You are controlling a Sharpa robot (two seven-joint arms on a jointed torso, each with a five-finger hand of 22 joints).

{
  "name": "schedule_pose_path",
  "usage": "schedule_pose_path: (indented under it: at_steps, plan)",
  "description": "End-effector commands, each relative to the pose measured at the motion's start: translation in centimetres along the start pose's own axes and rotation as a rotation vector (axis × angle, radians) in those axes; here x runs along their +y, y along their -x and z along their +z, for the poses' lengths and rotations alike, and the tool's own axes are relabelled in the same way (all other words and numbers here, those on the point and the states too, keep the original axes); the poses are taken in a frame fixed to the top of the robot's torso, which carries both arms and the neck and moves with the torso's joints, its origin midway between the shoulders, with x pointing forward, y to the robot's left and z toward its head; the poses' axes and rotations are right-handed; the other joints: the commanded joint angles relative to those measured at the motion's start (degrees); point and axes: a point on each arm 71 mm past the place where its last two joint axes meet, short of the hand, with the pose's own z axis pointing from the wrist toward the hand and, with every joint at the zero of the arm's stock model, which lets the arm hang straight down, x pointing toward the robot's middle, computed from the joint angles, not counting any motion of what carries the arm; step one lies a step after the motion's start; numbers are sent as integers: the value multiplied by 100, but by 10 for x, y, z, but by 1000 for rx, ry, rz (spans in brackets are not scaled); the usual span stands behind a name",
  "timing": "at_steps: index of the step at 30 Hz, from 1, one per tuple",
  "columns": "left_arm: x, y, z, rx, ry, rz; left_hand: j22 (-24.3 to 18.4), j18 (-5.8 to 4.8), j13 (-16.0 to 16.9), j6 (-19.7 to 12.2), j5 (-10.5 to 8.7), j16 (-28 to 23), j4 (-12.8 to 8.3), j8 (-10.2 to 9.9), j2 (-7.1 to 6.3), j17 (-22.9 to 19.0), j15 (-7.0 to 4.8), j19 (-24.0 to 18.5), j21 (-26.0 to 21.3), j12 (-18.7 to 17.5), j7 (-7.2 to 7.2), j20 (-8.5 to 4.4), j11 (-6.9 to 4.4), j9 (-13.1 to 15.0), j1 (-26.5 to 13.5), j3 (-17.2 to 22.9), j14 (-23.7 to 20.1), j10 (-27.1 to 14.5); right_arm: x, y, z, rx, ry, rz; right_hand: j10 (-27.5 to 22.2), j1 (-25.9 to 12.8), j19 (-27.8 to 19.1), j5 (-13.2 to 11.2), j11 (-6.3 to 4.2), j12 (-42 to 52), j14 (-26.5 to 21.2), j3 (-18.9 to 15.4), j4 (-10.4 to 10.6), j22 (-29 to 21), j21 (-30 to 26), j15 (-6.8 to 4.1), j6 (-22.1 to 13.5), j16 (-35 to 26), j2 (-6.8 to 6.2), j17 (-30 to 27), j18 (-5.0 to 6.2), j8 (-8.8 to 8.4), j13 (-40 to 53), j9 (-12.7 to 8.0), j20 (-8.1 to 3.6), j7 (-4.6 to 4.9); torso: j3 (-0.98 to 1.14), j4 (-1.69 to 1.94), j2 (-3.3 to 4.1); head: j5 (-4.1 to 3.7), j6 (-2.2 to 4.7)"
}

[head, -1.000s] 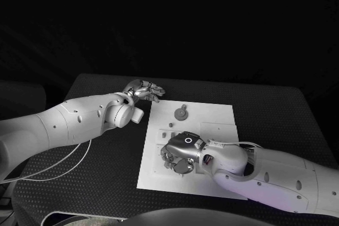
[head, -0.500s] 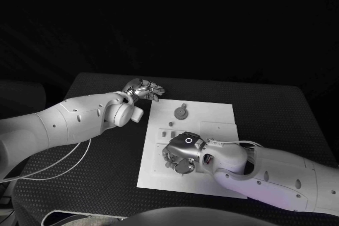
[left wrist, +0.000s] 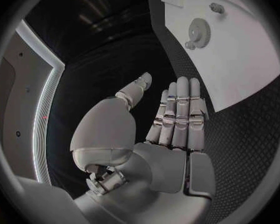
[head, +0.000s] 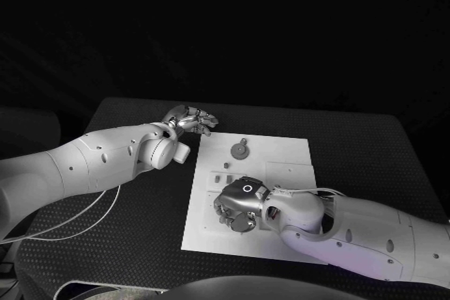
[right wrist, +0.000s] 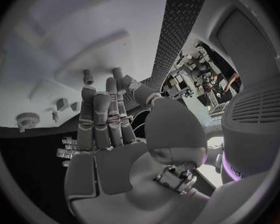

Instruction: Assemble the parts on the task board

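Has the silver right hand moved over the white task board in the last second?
Yes. The right hand crept slightly toward the task board's left edge.

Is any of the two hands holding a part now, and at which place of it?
The right hand most likely holds a small part, hidden in its fingers. The left hand is flat and empty off the board; the right hand is partly closed over the task board.

One white task board [head: 281, 241] on one black table [head: 365, 144]. On the board: one gear-shaped part [head: 242, 150], at least three small parts [head: 227, 164]. Two hands: left hand [head: 192, 120] beside the board, right hand [head: 239, 202] over it.
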Motion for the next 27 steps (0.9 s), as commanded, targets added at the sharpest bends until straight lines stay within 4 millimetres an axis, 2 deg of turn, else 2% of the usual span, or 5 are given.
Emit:
schedule_pose_path:
  at_steps: [1, 13, 17, 27]
  plan:
    - [-2, -3, 0, 17, -6, -9, -7, -10, 7, -47, 7, -27, 6, -21, 17, 9, 16, 12, 17, -37, 13, 5, -4, 0, -11, -41, 12, -26, 2, -5, 1, 19, -1, -40, 20, 43, 12, 23, -23, 21, 9, 27, 10, 95, 39, -43, 116, 34, -12, 9, 85, 51, 6, 192, -18, -67, -3, 2, 1, -8, 0]
    - [-2, -3, 0, 18, -5, -9, -8, -10, 10, -47, 7, -30, 5, -20, 18, 14, 16, 11, 17, -38, 13, 5, -3, 1, -10, -41, 12, -28, 8, -14, 3, 63, 30, -9, 5, -6, 2, 22, -13, 6, -1, -4, 21, 91, 31, -33, 105, 23, -57, 12, 85, 35, 17, 199, -9, -56, -3, 1, 0, -13, -15]
    - [-2, -3, 0, 18, -5, -9, -8, -10, 11, -47, 7, -31, 5, -20, 17, 15, 16, 11, 17, -38, 13, 6, -3, 1, -11, -42, 12, -28, 5, -14, 3, 56, 12, 4, -18, -129, -20, 21, 6, -14, -21, -66, 49, 87, 17, -13, 100, 5, -229, 11, 84, 14, 26, 200, 15, -60, -1, 0, 0, -6, -20]
    - [-1, -2, 0, 18, -4, -9, -9, -11, 12, -49, 7, -33, 8, -20, 17, 17, 16, 11, 17, -39, 14, 7, -2, 1, -16, -45, 12, -30, 2, -12, 2, 24, -7, 27, -18, -129, -20, 21, 6, -14, -21, -66, 49, 87, 17, -13, 100, 5, -229, 11, 84, 14, 26, 200, 15, -60, 4, 0, 1, -10, -15]
